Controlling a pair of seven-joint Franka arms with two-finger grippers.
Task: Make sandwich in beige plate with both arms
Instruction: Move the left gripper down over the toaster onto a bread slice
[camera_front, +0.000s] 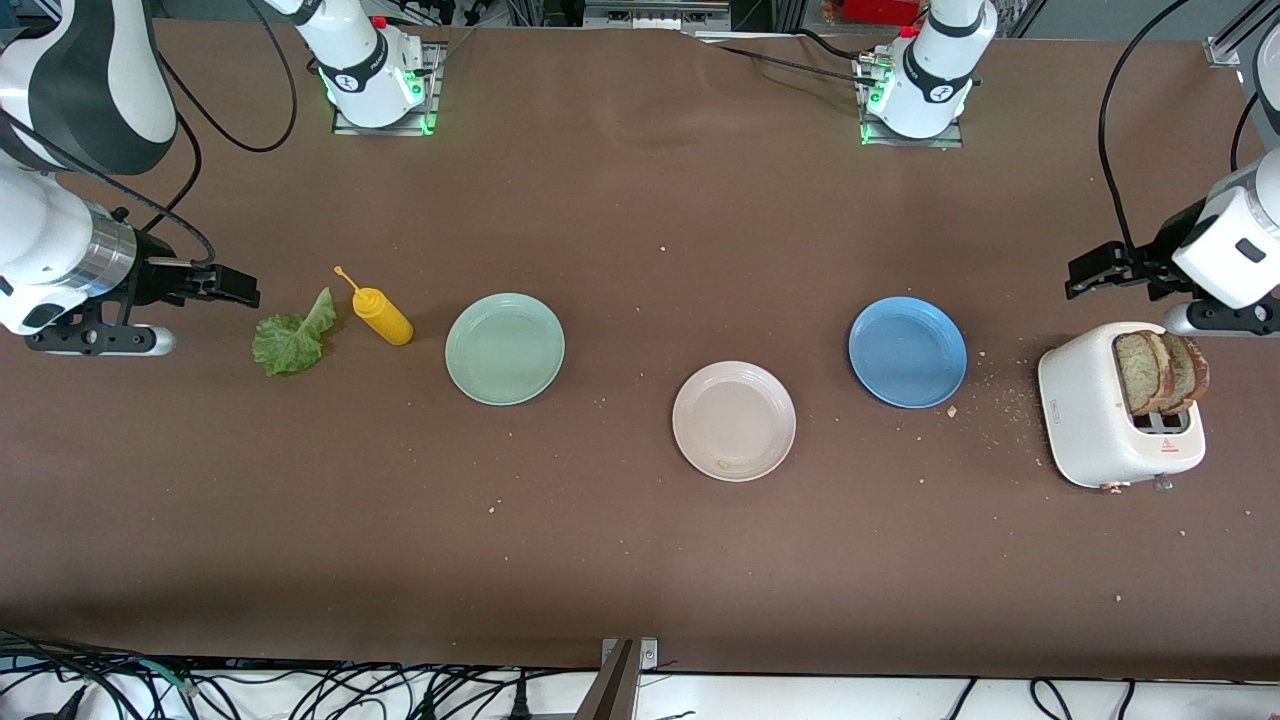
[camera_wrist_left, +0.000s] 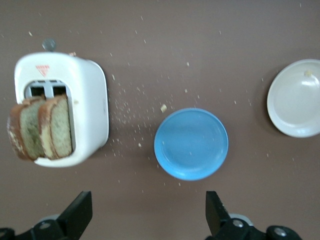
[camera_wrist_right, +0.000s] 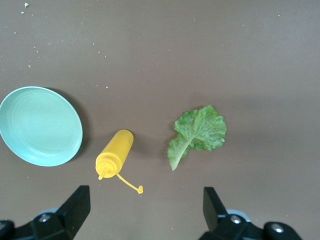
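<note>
Tools (left tool (camera_wrist_left: 145, 217), right tool (camera_wrist_right: 142, 215)) hang released; beige plate (camera_front: 734, 421) bare.

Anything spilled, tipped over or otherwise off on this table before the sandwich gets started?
Yes. Crumbs lie scattered between the toaster and the blue plate, one bit sits in the beige plate, and the yellow squeeze bottle lies on its side beside the lettuce leaf.

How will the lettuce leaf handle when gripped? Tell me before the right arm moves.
The lettuce leaf looks thin and crinkled, so it will probably flop and drape from a pinch. Lying flat on the table, it likely resists sliding fingers under it. It seems light, and may tear.
</note>
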